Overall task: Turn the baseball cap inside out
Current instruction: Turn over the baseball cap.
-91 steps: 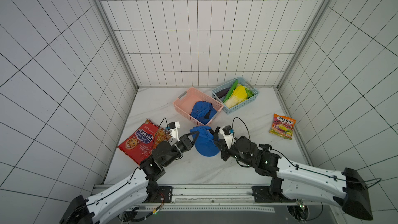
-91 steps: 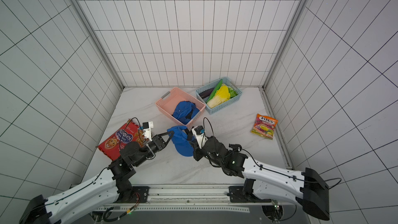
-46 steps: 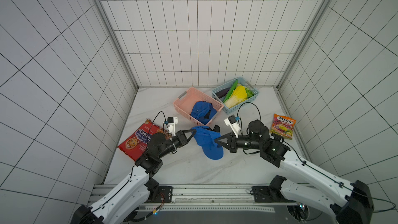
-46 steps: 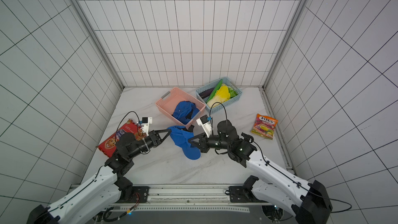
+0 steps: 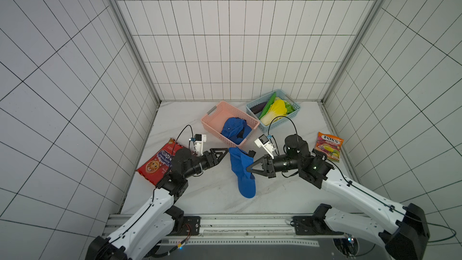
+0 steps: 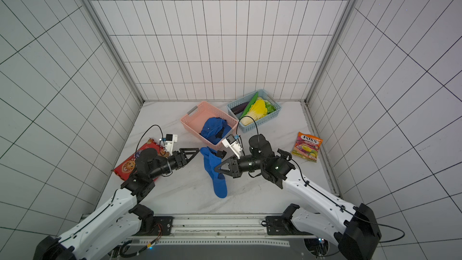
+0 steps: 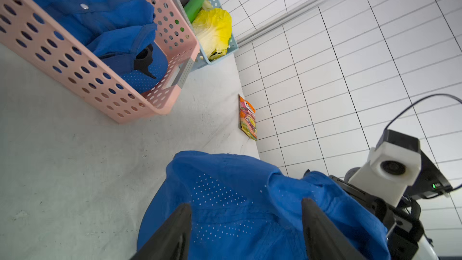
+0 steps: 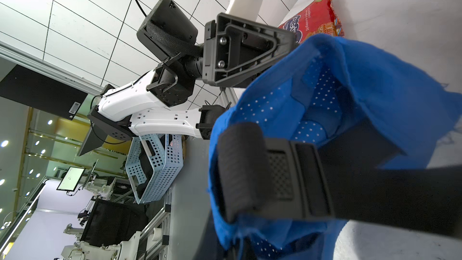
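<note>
The baseball cap (image 5: 241,171) hangs crumpled over the middle of the counter (image 5: 200,196), just in front of the pink basket (image 5: 212,121). The right gripper (image 5: 248,169) has its jaws closed on the cap's side, while the left gripper (image 7: 246,207) holds its jaws wide apart beside the upper end, gripping nothing. With the crown folded and the strap and lining showing in the right wrist view, the turning looks begun but unfinished, and the crown seems to need pushing fully through. The cap's long axis runs from back edge to front edge, with the rounded brim end toward the front and the strap end toward the basket.
</note>
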`<state>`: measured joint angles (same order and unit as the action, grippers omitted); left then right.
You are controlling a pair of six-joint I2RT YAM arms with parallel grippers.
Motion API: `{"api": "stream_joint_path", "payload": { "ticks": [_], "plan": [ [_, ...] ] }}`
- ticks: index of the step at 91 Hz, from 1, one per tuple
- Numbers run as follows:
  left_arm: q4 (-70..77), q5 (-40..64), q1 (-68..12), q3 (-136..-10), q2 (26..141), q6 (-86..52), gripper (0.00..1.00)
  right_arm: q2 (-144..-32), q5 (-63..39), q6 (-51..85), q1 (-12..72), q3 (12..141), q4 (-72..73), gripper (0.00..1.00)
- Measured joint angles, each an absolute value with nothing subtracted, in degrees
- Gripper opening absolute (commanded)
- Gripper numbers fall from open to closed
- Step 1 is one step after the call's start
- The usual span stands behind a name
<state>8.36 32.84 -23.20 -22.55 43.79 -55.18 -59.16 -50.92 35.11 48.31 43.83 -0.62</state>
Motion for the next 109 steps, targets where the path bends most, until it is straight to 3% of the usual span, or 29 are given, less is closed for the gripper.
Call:
{"api": "stream_joint_path", "payload": {
  "ticks": [16,28,44,56,73,109],
  "plan": [
    [4.2,32.9,-25.7,-22.7,34.3,-48.4,0.62,-58.1,-50.5,36.4,48.0,43.8,1.2,0.00],
    [1.6,29.9,-33.1,-22.7,30.4,-42.1,0.60,-57.6,-50.6,38.1,47.9,43.8,3.1,0.00],
    [-0.5,22.5,-45.4,-23.7,33.2,-33.9,0.63,-56.8,-50.6,40.1,47.9,43.8,5.4,0.00],
    [-1.4,15.6,-50.1,-25.8,38.2,-28.1,0.64,-55.9,-50.7,41.4,47.9,43.8,6.7,0.00],
    [-0.9,8.9,-52.2,-28.0,43.5,-21.4,0.66,-55.2,-51.1,42.6,47.9,43.8,7.4,0.00],
    [2.9,5.1,-53.3,-29.3,51.2,-14.9,0.68,-54.8,-51.7,44.9,47.6,43.8,8.3,0.00]
  ]
}}
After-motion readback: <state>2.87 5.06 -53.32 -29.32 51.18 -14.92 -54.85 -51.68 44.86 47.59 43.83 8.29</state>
